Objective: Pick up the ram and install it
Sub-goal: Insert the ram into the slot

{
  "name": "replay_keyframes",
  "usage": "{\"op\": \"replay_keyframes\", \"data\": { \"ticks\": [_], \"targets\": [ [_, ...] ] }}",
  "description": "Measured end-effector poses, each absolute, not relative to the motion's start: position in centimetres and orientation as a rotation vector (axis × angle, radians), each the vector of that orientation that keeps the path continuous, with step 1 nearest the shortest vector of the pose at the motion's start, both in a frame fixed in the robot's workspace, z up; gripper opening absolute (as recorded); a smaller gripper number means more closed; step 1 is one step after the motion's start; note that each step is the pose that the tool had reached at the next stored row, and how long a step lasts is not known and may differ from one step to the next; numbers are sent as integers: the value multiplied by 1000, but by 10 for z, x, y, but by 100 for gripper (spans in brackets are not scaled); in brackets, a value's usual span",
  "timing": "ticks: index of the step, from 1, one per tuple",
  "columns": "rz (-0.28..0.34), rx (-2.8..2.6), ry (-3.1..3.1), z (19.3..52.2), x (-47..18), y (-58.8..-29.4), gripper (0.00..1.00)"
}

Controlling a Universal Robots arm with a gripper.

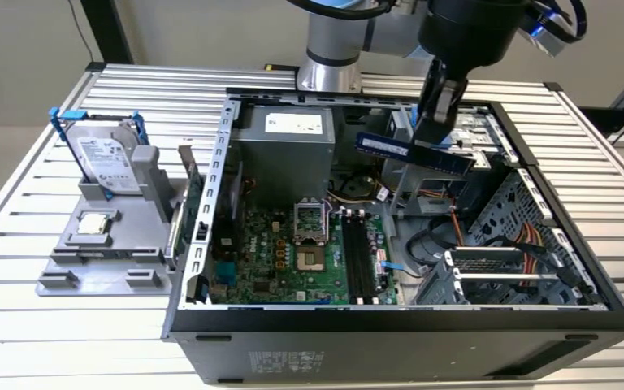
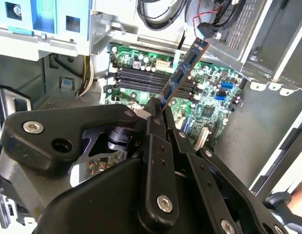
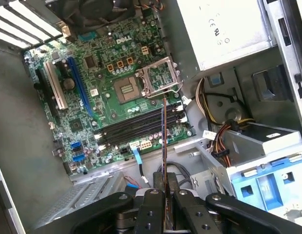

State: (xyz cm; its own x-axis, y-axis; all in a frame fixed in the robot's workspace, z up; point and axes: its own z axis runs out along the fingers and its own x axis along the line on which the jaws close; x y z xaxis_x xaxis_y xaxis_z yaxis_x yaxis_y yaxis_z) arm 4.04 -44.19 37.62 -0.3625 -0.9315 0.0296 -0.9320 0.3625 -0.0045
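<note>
Slatted aluminium table (image 1: 127, 89) carried an open computer case (image 1: 399, 349), its side panel off and the green motherboard (image 1: 290, 268) exposed on the floor. In the exterior view the arm was cut off by the upper edge, so only its lower part and the black gripper (image 1: 431, 134) could be seen. The gripper was clamped on the ram (image 1: 399, 149), which hung in the air above the case near the power supply (image 1: 285, 146), well apart from the board and sloping down toward the exterior view's right.

In the second wrist view the gripper (image 2: 158, 114) hid the held end of the ram (image 2: 182, 73), and the free end pointed out over the long black memory slots (image 2: 141, 78). In the first wrist view the ram (image 3: 164, 146) stood edge-on, no more than a thin line rising from the gripper (image 3: 166, 195) across the slots (image 3: 136, 124), so its face could not be made out.

On the exterior view's left, a grey holder (image 1: 95, 268) kept a silver hard drive (image 1: 106, 158) upright and a small processor chip (image 1: 95, 223) lying flat.
</note>
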Motion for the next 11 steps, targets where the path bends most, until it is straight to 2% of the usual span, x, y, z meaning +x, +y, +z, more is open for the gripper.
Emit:
{"op": "replay_keyframes", "data": {
  "ticks": [11],
  "targets": [
    [31,1680,-2628,376,40,-442,0]
  ]
}}
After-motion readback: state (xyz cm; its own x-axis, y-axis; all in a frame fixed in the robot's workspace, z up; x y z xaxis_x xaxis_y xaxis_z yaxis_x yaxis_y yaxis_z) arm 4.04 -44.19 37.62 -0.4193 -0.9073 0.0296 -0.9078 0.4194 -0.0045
